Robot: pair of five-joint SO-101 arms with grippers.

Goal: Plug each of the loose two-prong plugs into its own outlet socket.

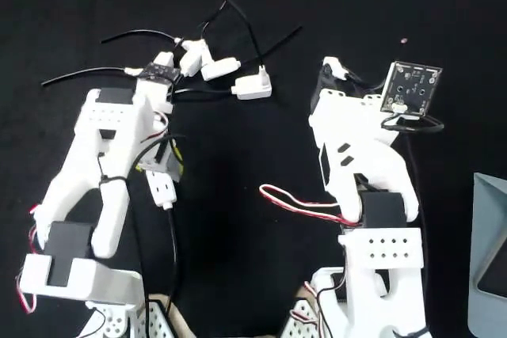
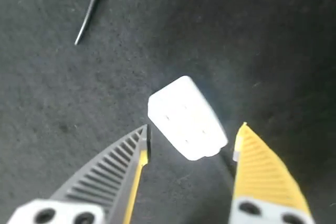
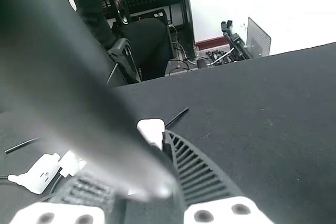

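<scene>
Left wrist view: left claw released astride a white socket on the desk, so clenching seems next; right claw state, cannot tell.

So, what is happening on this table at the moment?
Two robot arms work at a black table, where loose plugs should go into sockets. The left gripper is open and points down over a white outlet socket, which lies between its fingers but is not gripped. Several white plugs with black cords lie in a cluster farther back. The right arm stands apart from them.
</scene>
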